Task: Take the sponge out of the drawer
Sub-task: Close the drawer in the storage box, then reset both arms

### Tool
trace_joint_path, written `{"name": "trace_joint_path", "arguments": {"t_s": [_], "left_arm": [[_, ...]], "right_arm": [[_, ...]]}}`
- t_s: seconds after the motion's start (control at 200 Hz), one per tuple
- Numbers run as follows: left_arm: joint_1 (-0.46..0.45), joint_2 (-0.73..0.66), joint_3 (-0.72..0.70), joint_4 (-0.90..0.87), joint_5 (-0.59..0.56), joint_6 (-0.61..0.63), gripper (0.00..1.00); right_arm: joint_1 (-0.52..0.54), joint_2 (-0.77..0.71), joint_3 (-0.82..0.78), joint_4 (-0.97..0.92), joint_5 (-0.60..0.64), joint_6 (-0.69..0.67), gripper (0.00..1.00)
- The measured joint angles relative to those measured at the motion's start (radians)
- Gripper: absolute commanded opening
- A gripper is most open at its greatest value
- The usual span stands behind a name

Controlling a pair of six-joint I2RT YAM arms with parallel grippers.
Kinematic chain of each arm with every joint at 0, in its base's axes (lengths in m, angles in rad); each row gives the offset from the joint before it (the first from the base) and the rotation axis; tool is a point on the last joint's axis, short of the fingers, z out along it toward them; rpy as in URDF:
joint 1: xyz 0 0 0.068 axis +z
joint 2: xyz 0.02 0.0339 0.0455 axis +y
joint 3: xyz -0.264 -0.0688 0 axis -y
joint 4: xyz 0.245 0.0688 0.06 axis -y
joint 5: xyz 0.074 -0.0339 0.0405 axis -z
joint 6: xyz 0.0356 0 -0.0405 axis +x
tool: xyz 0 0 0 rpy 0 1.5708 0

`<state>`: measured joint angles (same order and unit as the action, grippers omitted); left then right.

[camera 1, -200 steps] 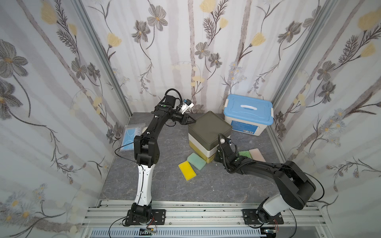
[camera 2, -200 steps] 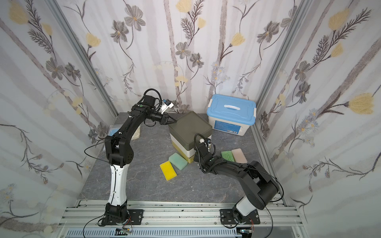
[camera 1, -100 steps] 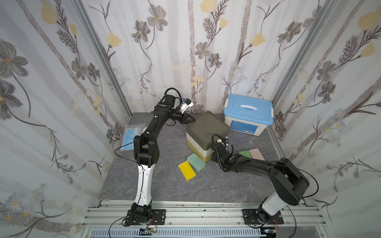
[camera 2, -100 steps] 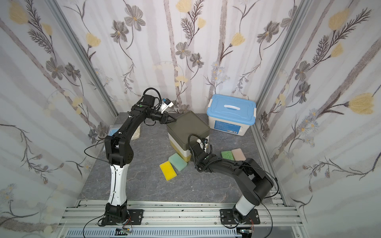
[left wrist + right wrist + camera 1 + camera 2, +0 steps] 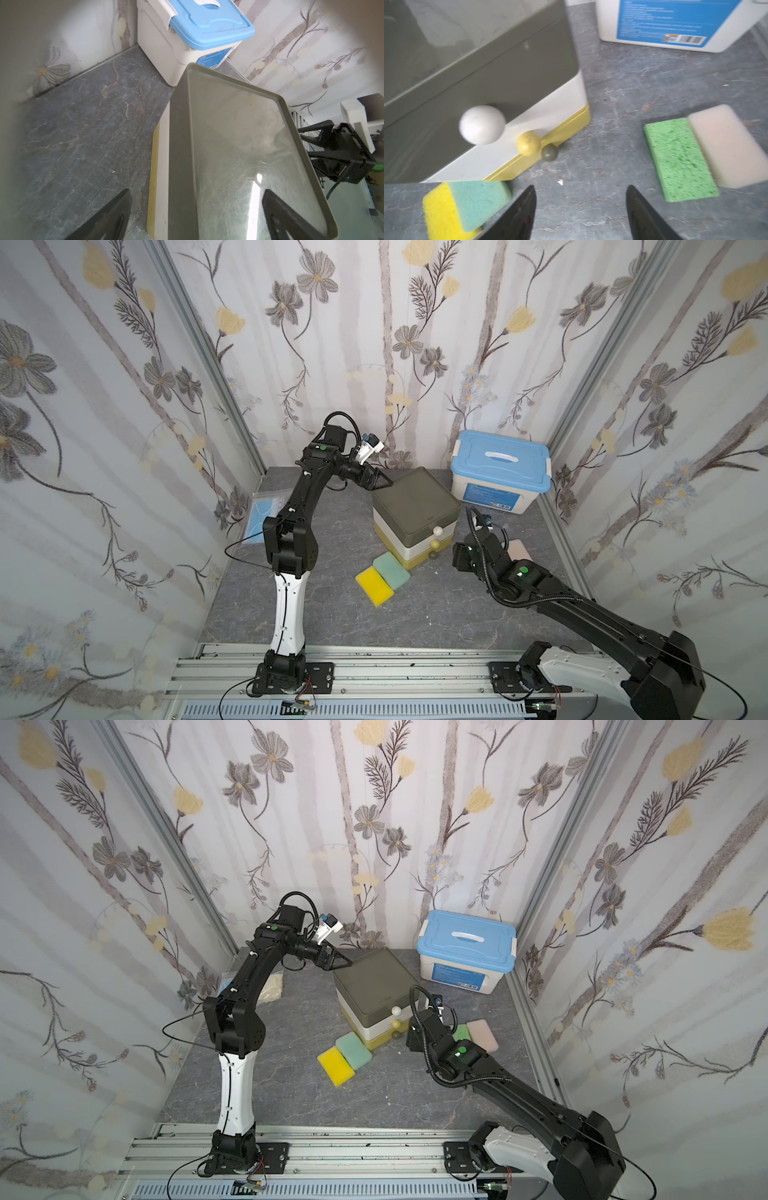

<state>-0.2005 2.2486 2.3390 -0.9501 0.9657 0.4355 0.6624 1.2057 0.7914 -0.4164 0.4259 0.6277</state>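
1. Right fingers (image 5: 519, 212) have backed off the lower part of the drawer front, where they sat a second ago. The left arm has shifted slightly at the rear corner of the drawer unit (image 5: 415, 502).
2. Count: one drawer unit with three drawers and three knobs: white, yellow knob (image 5: 528, 143), grey-green knob (image 5: 549, 152). All drawer fronts look closed.
3. Count: four sponges, all on the table (image 5: 332, 614), outside the drawers. Yellow sponge (image 5: 372, 583) and teal sponge (image 5: 390, 570) touch side by side just beside the unit's front. Green sponge (image 5: 679, 158) and pink sponge (image 5: 726, 145) touch side by side to its right.
4. Count: one blue-lidded box (image 5: 500, 466), two bags.
5. Right fingers: spread, holding nothing, over bare table between the teal and green sponges, clear of the knobs.
6. Left fingers (image 5: 108, 218): spread wide, straddling the unit's rear corner, one over its top, one beside its wall. Nothing pinched; contact cannot be told.
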Motion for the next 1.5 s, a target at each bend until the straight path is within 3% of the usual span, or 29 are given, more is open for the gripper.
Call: {"name": "trace_joint_path", "arguments": {"t_s": [0.085,0.185,0.345,0.46,0.615,0.714,0.829,1.014,1.244,1.504], "left_arm": [[0.013,-0.085,-0.066,0.063,-0.037,-0.040,1.00],[0.024,-0.244,-0.248,0.202,-0.108,-0.100,1.00],[0.036,-0.585,-0.752,0.544,-0.301,-0.211,1.00],[0.056,-0.823,-1.143,0.803,-0.537,-0.298,1.00],[0.053,-1.044,-1.557,1.065,-0.806,-0.378,1.00],[0.061,-1.110,-1.740,1.188,-0.955,-0.409,1.00],[0.079,-1.110,-1.855,1.308,-1.048,-0.413,1.00],[0.137,-0.985,-1.904,1.469,-1.079,-0.413,1.00],[0.177,-0.781,-1.925,1.621,-1.009,-0.412,1.00],[0.196,-0.697,-1.939,1.738,-0.953,-0.410,1.00]], "right_arm": [[-0.067,-0.072,-0.005,-0.040,0.012,-0.025,0.93],[-0.130,-0.094,0.012,-0.067,0.029,-0.079,0.96],[-0.240,-0.101,-0.012,-0.040,0.065,-0.188,0.98],[-0.346,-0.140,-0.121,0.087,0.036,-0.289,1.00],[-0.498,-0.152,-0.260,0.286,-0.061,-0.385,1.00],[-0.585,-0.151,-0.336,0.432,-0.109,-0.410,1.00],[-0.645,-0.156,-0.422,0.594,-0.154,-0.437,1.00],[-0.718,-0.077,-0.487,0.827,-0.208,-0.465,1.00],[-0.737,0.135,-0.417,1.003,-0.318,-0.465,1.00],[-0.706,0.169,-0.413,1.068,-0.379,-0.484,1.00]]}}
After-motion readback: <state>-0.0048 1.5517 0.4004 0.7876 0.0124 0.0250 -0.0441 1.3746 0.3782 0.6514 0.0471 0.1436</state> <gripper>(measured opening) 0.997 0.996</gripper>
